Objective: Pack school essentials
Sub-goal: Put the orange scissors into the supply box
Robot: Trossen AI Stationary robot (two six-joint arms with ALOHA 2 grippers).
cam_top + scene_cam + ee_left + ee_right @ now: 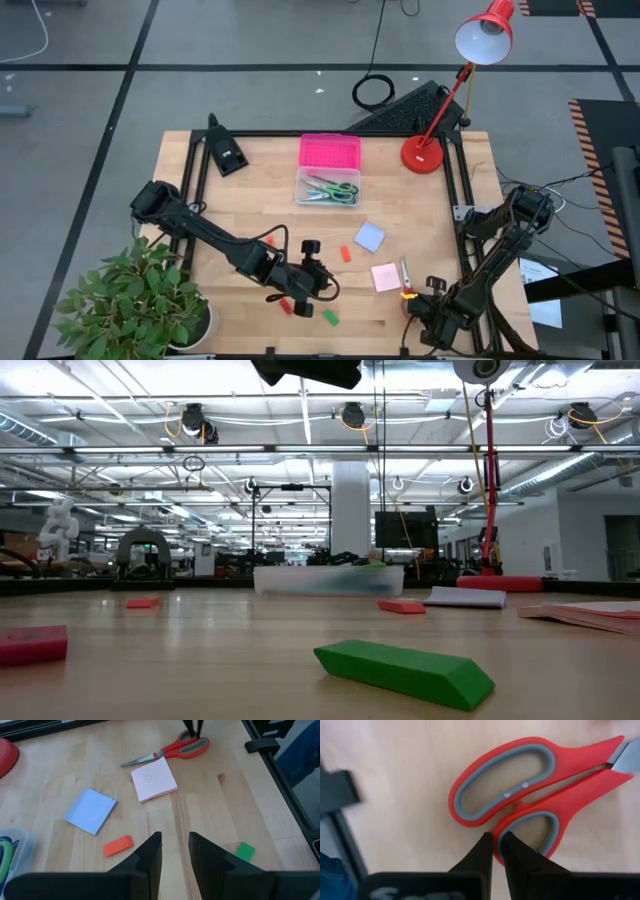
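A potted plant (140,295) stands at the near left corner of the worktop (250,190). The left pincer (312,268) hangs over the near middle of the boards, its fingers (150,857) spread a little with only bare wood showing between them. Just beside it lie a red eraser (287,305) and a green eraser (330,317), and another red eraser (346,254) sits slightly farther in. At the far middle a clear box (327,188) holds scissors with green and blue handles (335,190), its pink lid (329,152) lying just behind it. Right of centre rest a blue notepad (370,237) and, nearer, a pink notepad (386,277). Just right of the pink pad lie the red-handled scissors (520,795). The right pincer (496,845) sits at their handle end, fingertips nearly pressed together against the red rim between the two loops. A red desk lamp (440,110) stands at the far right.
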